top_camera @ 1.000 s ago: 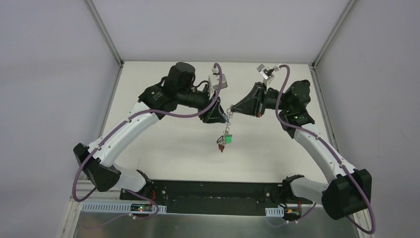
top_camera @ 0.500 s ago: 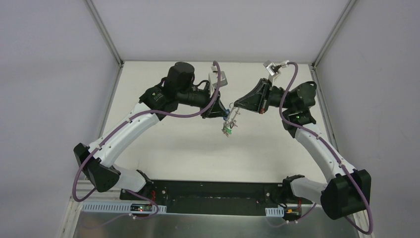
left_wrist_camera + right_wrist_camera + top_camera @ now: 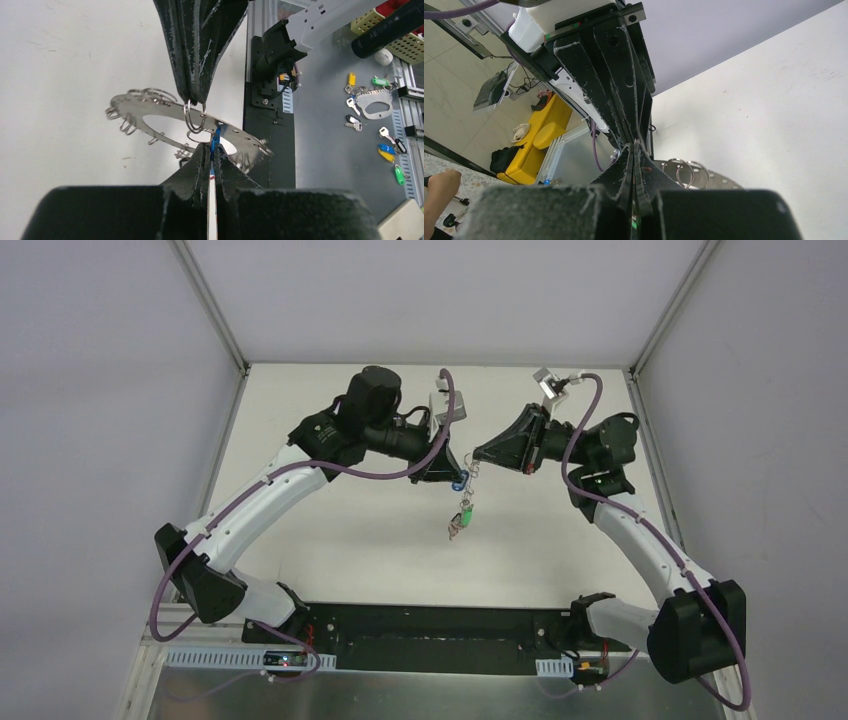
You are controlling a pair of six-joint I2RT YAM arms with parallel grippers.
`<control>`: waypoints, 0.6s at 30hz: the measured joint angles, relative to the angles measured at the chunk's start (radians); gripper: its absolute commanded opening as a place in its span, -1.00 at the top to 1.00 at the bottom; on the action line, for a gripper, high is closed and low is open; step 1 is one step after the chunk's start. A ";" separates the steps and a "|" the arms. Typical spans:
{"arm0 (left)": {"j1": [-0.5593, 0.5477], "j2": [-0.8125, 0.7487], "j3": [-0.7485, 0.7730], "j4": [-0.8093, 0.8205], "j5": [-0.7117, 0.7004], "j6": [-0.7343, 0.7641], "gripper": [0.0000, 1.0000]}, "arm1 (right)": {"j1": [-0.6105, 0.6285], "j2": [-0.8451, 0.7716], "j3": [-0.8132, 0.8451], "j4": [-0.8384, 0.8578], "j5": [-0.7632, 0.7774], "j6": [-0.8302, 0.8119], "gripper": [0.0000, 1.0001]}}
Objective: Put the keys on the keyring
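The keyring (image 3: 150, 106), a flat grey disc with wire loops round its rim, hangs in the air between both grippers. My left gripper (image 3: 214, 148) is shut on a blue-tagged key (image 3: 217, 137) at the disc's near rim. From above, my right gripper (image 3: 194, 99) is shut on a wire loop (image 3: 194, 119) of the keyring. In the top view the left gripper (image 3: 457, 478) and right gripper (image 3: 477, 455) meet tip to tip, and keys with a green tag (image 3: 461, 521) dangle below. The right wrist view shows its shut fingers (image 3: 624, 165) and part of the keyring (image 3: 719, 179).
Both grippers are held above the white table (image 3: 330, 530). In the left wrist view, loose keys with coloured tags (image 3: 387, 150) and a second metal ring plate (image 3: 375, 103) lie on a grey surface beyond the black base bar (image 3: 267, 130).
My left gripper has shut on the blue tag. The right gripper shifted slightly, and the dangling keys swung up toward the grippers and dropped back.
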 measured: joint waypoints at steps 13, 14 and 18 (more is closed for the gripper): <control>-0.012 0.052 0.050 -0.059 0.021 0.026 0.42 | -0.001 -0.009 -0.047 0.050 -0.003 -0.002 1.00; -0.011 0.052 0.053 -0.063 0.019 0.029 0.39 | -0.001 -0.011 -0.050 0.050 -0.005 -0.004 1.00; -0.009 0.051 0.055 -0.076 0.013 0.054 0.27 | -0.001 -0.018 -0.056 0.051 -0.022 -0.011 1.00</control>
